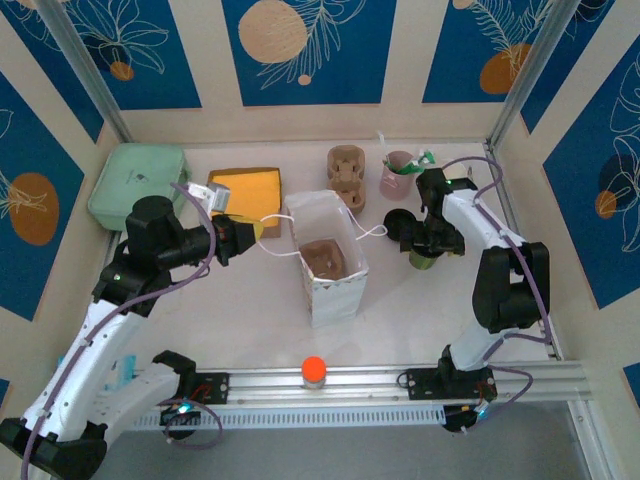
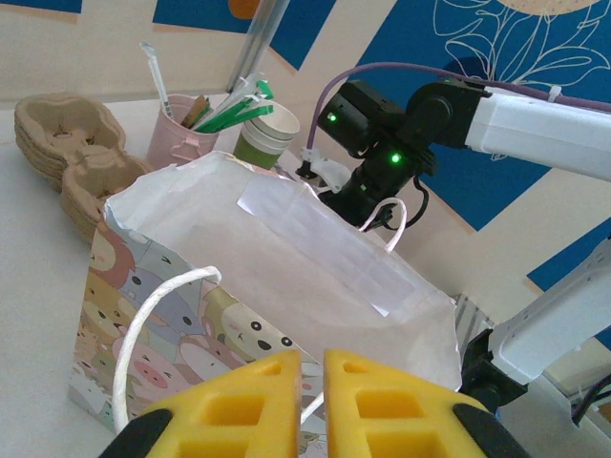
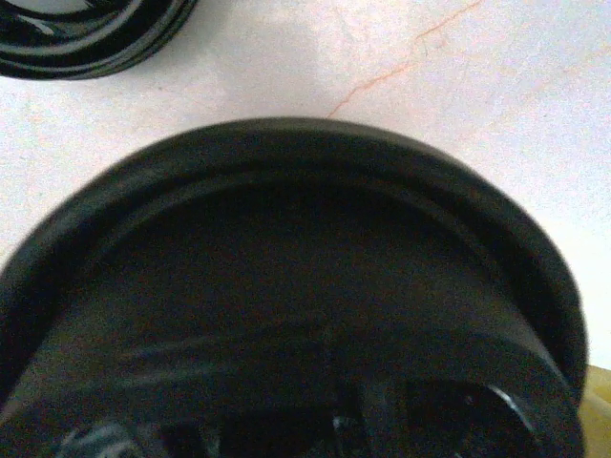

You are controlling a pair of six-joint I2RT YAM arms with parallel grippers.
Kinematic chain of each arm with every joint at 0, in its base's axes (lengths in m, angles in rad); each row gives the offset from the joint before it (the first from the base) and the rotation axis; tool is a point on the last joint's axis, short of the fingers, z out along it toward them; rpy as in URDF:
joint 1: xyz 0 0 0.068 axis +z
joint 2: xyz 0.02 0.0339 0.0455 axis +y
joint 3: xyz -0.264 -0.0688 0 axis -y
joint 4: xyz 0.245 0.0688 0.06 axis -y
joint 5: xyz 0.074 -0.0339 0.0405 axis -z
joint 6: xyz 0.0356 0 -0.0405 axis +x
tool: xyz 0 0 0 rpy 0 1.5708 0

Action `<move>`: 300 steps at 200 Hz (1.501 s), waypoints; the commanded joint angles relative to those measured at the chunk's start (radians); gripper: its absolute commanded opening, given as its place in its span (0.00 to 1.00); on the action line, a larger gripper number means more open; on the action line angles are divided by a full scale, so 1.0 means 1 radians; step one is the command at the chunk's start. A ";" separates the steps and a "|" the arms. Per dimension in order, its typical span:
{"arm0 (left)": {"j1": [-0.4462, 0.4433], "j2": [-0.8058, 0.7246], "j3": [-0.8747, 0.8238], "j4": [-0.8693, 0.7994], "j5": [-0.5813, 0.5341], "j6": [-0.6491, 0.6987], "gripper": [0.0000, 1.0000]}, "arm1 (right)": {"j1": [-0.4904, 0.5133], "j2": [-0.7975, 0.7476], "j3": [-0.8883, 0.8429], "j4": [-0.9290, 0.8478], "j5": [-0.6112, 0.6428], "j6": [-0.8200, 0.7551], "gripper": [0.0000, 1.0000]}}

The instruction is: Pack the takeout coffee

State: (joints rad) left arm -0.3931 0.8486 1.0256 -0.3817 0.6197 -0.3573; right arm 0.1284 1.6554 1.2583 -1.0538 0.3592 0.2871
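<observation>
White table [image 1: 240, 300] carries bag [image 1: 335, 290], green box [image 1: 135, 185], cup trays [image 1: 347, 177], pink cup [image 1: 397, 180].

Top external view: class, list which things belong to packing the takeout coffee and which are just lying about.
Belong to the job: takeout coffee; paper bag; cup carrier inside the bag.
Just lying about: pink cup of straws; stacked cardboard carriers; spare black lids; green box; orange tray.

In the top view we see a mint box [image 1: 137, 183] upper left w/ a yellow pad [image 1: 246, 190] just right of it. Cup trays [image 1: 347, 175] sit upper ctr, next to a pink cup [image 1: 399, 175] w/ straws [image 2: 156, 76]. An orange knob [image 1: 314, 369] is bottom ctr.
</observation>
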 commanded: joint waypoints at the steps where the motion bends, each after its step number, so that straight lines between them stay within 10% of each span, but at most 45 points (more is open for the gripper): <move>1: -0.006 0.001 -0.001 0.016 0.002 0.014 0.15 | -0.008 0.016 -0.018 0.025 -0.014 -0.008 1.00; 147: -0.006 -0.003 -0.010 0.016 -0.003 0.017 0.15 | 0.024 0.076 -0.072 0.107 0.023 0.024 0.98; 300: -0.006 -0.009 -0.016 0.016 -0.012 0.018 0.15 | 0.074 0.019 -0.076 0.092 0.035 0.070 0.73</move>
State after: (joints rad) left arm -0.3931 0.8455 1.0206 -0.3817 0.6163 -0.3569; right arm 0.1844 1.7023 1.1950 -0.9417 0.4194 0.3332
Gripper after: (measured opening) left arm 0.145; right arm 0.846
